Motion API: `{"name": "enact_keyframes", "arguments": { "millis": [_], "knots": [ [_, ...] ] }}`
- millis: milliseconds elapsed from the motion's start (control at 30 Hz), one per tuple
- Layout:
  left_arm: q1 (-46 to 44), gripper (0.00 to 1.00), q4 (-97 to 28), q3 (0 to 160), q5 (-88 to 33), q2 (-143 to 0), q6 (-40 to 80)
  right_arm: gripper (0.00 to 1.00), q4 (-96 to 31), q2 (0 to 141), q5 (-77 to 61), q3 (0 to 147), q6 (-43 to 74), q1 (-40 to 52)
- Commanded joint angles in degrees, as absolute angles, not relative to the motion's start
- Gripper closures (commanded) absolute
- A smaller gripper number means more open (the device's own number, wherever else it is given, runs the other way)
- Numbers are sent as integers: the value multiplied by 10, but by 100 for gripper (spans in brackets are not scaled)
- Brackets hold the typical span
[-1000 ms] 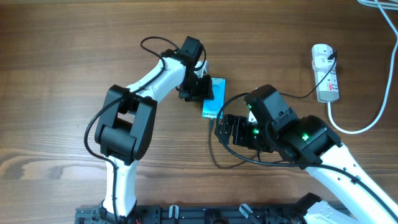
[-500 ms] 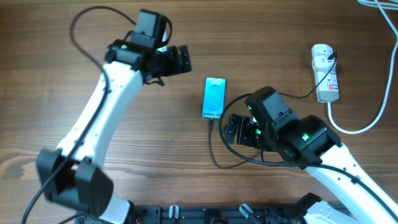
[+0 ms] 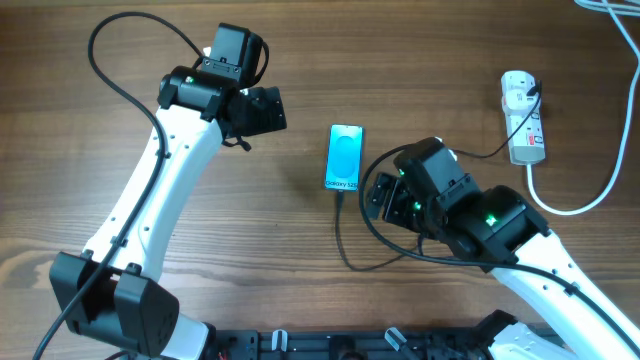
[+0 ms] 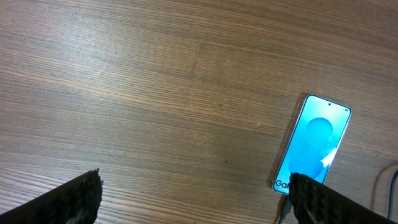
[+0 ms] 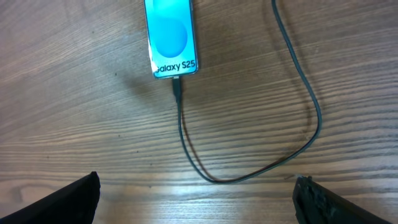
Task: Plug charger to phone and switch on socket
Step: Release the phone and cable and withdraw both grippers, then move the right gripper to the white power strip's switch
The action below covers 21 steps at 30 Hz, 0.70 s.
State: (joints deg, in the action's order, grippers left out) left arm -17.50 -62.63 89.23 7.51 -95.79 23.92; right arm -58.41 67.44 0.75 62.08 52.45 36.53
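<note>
The phone lies flat at the table's middle, teal screen up; it also shows in the left wrist view and the right wrist view. The charger is a thin black cable, and its plug tip sits in the phone's lower end. The cable loops toward me, passes under my right arm and runs to the socket at the far right. My left gripper hovers open up and left of the phone. My right gripper stands open just right of the phone's plug end, holding nothing.
A thick white cord curves from the socket toward the table's right edge. The left arm's own black cable arcs above the far left. Bare wood lies left of the phone.
My left gripper let go at the phone, opened wide and swung up and away to the left. My right gripper drew back slightly to the right of the plug.
</note>
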Motion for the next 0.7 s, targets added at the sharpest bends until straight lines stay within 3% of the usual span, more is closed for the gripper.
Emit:
{"name": "enact_keyframes", "arguments": {
  "millis": [0,133,333,433,533,667],
  "knots": [
    [-171,0,-626,891,84,-959,244,0,-570,677,41,634,513,361],
    [-171,0,-626,891,84,-959,244,0,-596,677,36,688,460,301],
    [-171,0,-626,891,84,-959,244,0,-697,727,28,861,370,3],
    [-171,0,-626,891,84,-959,245,0,-634,728,73,858,361,-71],
    [-171,0,-626,891,84,-959,244,0,-625,766,169,858,427,-122],
    [-171,0,-626,891,84,-959,244,0,-618,901,103,862,359,-189]
  ]
}}
